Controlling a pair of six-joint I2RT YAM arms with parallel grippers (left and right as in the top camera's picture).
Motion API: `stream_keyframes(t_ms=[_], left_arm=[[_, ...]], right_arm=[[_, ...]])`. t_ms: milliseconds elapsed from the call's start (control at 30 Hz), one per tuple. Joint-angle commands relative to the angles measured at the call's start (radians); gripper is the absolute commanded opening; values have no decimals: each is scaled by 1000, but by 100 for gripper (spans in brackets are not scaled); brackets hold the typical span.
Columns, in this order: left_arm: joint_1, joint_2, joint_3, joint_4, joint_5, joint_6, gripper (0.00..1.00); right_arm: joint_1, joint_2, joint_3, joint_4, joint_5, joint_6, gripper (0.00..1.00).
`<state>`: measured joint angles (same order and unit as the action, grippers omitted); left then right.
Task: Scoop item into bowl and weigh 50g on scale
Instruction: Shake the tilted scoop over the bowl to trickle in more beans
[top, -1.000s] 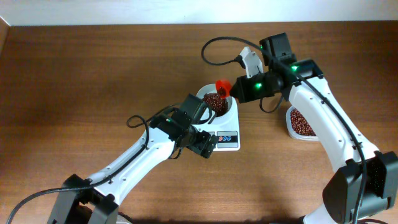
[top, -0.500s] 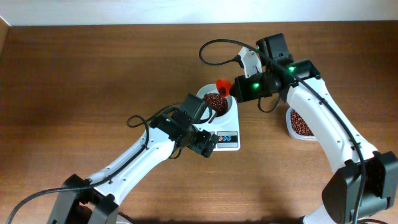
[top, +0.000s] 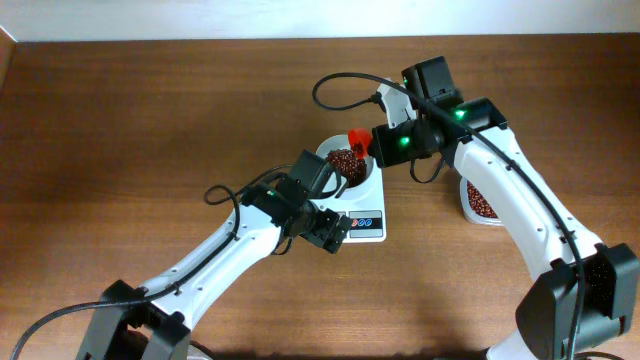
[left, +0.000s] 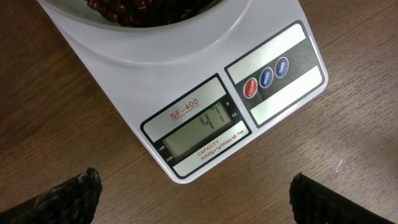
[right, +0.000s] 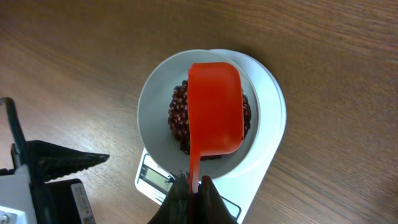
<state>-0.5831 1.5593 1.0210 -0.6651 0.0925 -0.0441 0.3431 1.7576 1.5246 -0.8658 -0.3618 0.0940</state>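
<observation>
Your right end effector (right: 193, 190) is clamped shut on the handle of the red scoop (right: 214, 109), which is held over the white bowl (right: 152, 99). The beans (right: 179, 118) are heaped in that bowl on the scale (left: 124, 68), whose display reads 47. Your left end effector (left: 196, 199) hangs wide open just beside the scale's front edge, holding nothing.

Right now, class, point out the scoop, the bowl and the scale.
scoop (right: 214, 106), right wrist view, its red cup.
bowl (right: 153, 102), right wrist view, bare white wall.
scale (left: 200, 135), left wrist view, its display.
</observation>
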Motion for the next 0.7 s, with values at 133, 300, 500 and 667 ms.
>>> stream_keyframes(t_ms=[133,300,500,667], left_arm=[[3,-15,9,-2,-11,11,99],[3,-15,9,-1,-11,11,99],[3,-15,9,-2,-11,-13,99],[3,-15,9,-2,-11,-79,99]], right_arm=[[-12,-3,21,13,-34,16,4],[-11,-3,21,13,-57,16,4],[-11,-3,21,13,-56,16,4],[-11,-3,21,13,-56,16,4]])
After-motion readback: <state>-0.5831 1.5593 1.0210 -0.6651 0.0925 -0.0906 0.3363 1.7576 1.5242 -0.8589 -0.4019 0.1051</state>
